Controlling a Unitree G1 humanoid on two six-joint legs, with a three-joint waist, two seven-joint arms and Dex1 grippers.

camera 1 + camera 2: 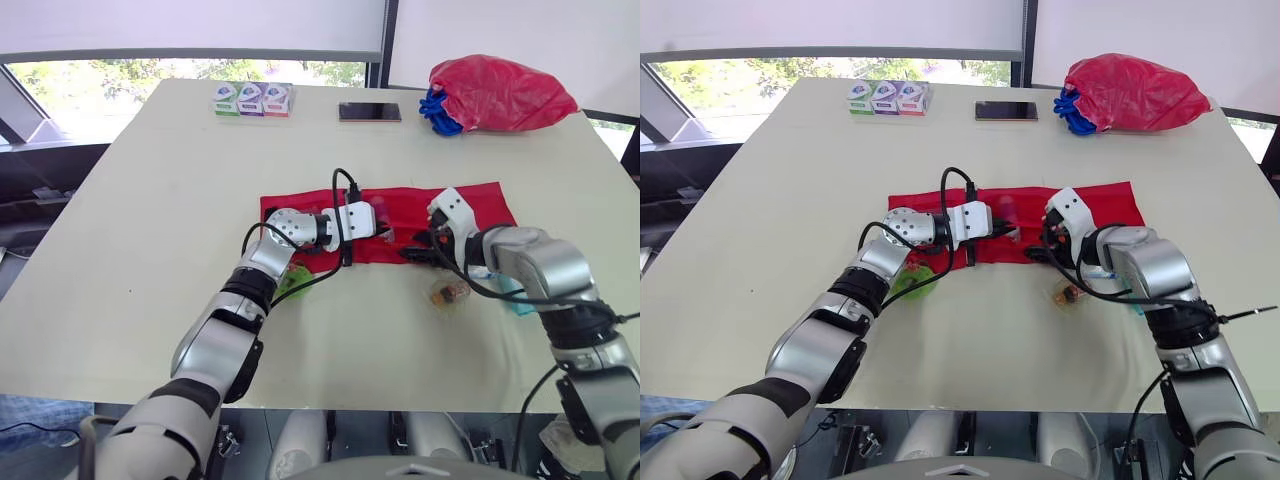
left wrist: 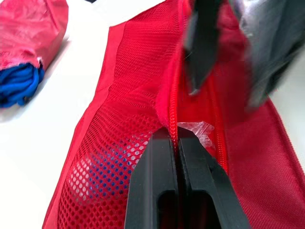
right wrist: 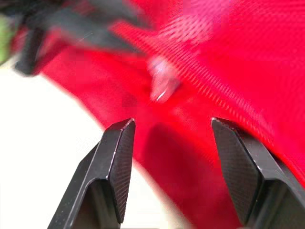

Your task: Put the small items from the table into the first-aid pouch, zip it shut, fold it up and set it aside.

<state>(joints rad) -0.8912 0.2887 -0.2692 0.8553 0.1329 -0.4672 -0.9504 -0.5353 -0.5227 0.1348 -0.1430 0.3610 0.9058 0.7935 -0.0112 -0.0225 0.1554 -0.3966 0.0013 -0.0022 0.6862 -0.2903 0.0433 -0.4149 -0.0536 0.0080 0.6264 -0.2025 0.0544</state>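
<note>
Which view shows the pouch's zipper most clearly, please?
The left wrist view: the zipper runs close-up from the shut left gripper. The eye views show the pouch small and partly covered; the right wrist view shows its red mesh.

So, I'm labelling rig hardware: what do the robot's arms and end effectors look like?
The left arm and right arm have silver shells, black joints and black cables at the wrists. The left end effector and right end effector each have a white housing and two black tapered fingers.
</note>
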